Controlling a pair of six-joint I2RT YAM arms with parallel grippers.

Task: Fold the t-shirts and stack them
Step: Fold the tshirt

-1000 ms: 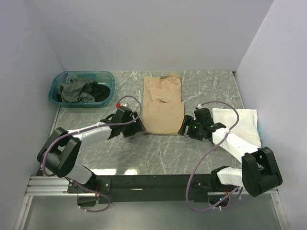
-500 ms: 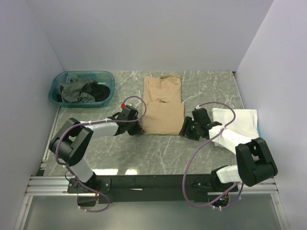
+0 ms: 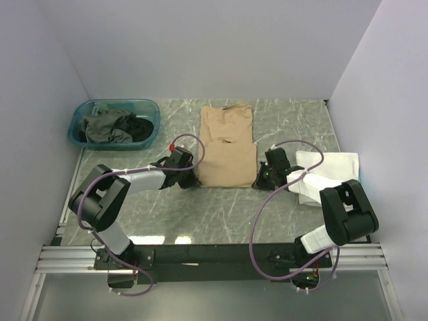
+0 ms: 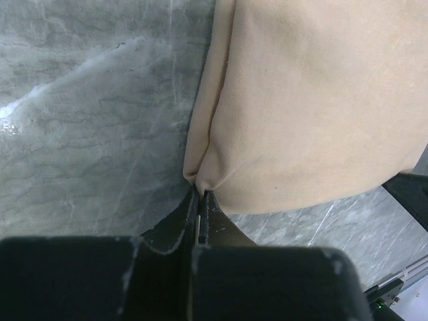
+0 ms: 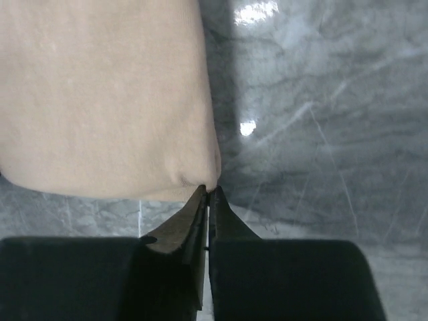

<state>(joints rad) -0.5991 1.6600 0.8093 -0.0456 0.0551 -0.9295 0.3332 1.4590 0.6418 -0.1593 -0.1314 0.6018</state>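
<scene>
A tan t-shirt (image 3: 228,144) lies flat in a long folded strip on the marble table, neck end far. My left gripper (image 3: 195,178) is shut on its near left corner; the left wrist view shows the tan cloth (image 4: 301,114) pinched at the tips (image 4: 201,194). My right gripper (image 3: 259,179) is shut on the near right corner, with the tan cloth (image 5: 100,93) caught at its tips (image 5: 209,190). A white t-shirt (image 3: 329,175) lies folded at the right, partly under the right arm. A grey-green t-shirt (image 3: 105,126) and a black one (image 3: 139,128) lie crumpled in the tub.
The teal plastic tub (image 3: 150,107) stands at the far left of the table. White walls close in the back and both sides. Grey marble table surface (image 3: 221,214) runs from the tan shirt to the arm bases.
Both grippers moved in to the tan shirt's near corners and shut on them. The shirt itself lies where it did.
</scene>
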